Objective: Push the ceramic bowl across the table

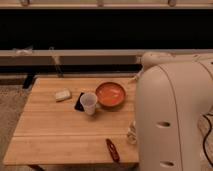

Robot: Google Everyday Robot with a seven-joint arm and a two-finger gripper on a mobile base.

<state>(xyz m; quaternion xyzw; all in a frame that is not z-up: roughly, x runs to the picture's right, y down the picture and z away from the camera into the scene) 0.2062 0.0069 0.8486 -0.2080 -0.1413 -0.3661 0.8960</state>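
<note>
Nearest the camera, the robot's white arm casing [172, 125] fills the right side and hides the right end of the table [60, 131], a light wood plank top. By the table's near edge lies a slim dark red object [112, 150], set at a slant. Just right of it, against the casing, is a small pale thing [132, 134] too unclear to name. Farther in, at mid-table, a small translucent white cup [89, 103] stands upright with a flat dark item [78, 101] at its left side, touching or partly under it. A pale blocky object [63, 94] lies a little farther left and apart from both. The ceramic bowl [110, 94], orange-red with a darker rim, sits upright on the far half of the table, just right of the cup and very close to it, though contact cannot be judged. The gripper [134, 79] shows only as a thin pale tip sticking out from the casing's edge, near the bowl's far right rim and slightly beyond it. Whether it touches the bowl is not clear, nor whether it is spread wide or closed. Beyond the table's far edge a pale horizontal rail [75, 52] runs across a dark wall.
</note>
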